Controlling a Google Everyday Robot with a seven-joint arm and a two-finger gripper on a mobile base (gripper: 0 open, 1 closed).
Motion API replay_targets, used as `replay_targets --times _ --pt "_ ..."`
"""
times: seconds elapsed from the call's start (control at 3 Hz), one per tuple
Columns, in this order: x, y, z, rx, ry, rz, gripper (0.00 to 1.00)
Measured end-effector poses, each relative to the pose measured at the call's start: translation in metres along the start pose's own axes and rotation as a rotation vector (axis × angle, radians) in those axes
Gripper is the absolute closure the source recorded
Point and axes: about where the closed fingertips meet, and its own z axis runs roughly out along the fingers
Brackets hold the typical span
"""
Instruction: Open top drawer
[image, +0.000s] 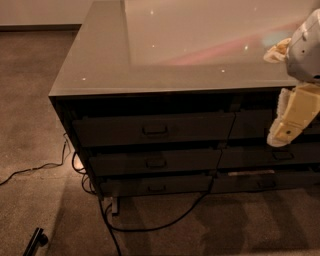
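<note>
The top drawer (115, 131) is the wide dark grey front in the left column, just under the cabinet's glossy top (150, 55). Its small metal loop handle (155, 130) sits at the centre, and the drawer looks pushed in. My gripper (283, 131), cream-coloured, hangs from the grey arm (306, 47) at the right edge of the camera view. It is in front of the right column of drawers, well to the right of the handle and well above its height. It touches nothing that I can see.
Two lower drawers (156, 163) (156, 188) with like handles lie below the top one. Black cables (150, 225) run over the carpet from under the cabinet. A black object (35, 241) lies at the bottom left. A pale crumpled thing (276, 50) by the arm is part of my gripper.
</note>
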Motion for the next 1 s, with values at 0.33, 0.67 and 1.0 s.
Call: replay_targets --times 0.33,0.67,1.0 --pt "-0.018 -0.005 0.020 -0.019 -0.116 -0.041 0.00" --pt "-0.038 -0.011 0.049 -0.031 -0.194 -0.073 0.00" --pt "-0.055 -0.017 0.082 -0.020 -0.183 -0.117 0.00"
